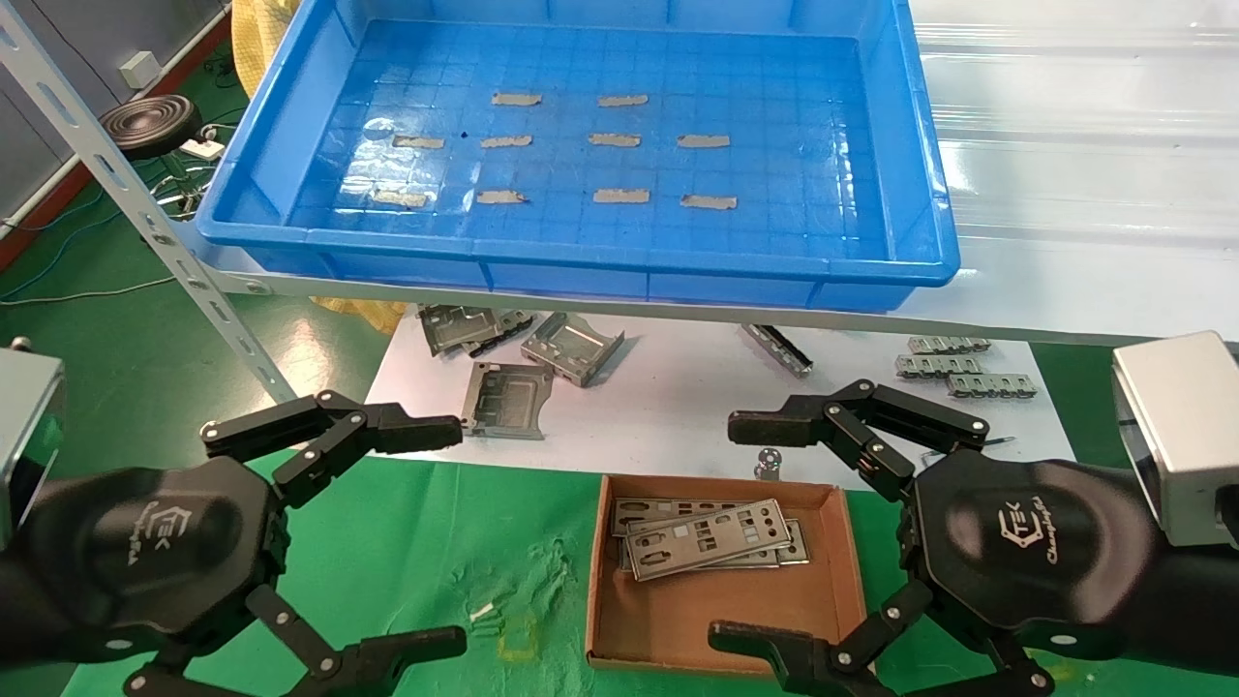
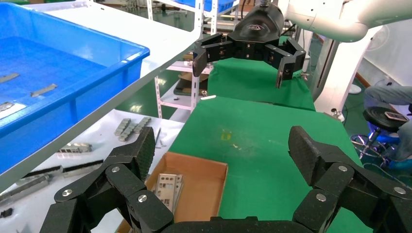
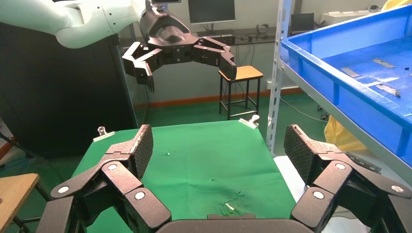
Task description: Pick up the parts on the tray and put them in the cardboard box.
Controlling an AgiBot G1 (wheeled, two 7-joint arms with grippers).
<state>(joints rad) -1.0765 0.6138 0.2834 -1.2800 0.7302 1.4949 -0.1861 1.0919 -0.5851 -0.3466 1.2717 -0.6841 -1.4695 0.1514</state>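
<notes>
Parts (image 1: 705, 538) lie stacked in the cardboard box (image 1: 718, 612)

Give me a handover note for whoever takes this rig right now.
Left gripper: open, empty, over the green cloth left of the cardboard box.
Right gripper: open, empty, over the box's right side.
Tray: no parts visible, only tape strips on its floor.
Done: several parts lie stacked in the box.
Left: apparently nothing.
</notes>
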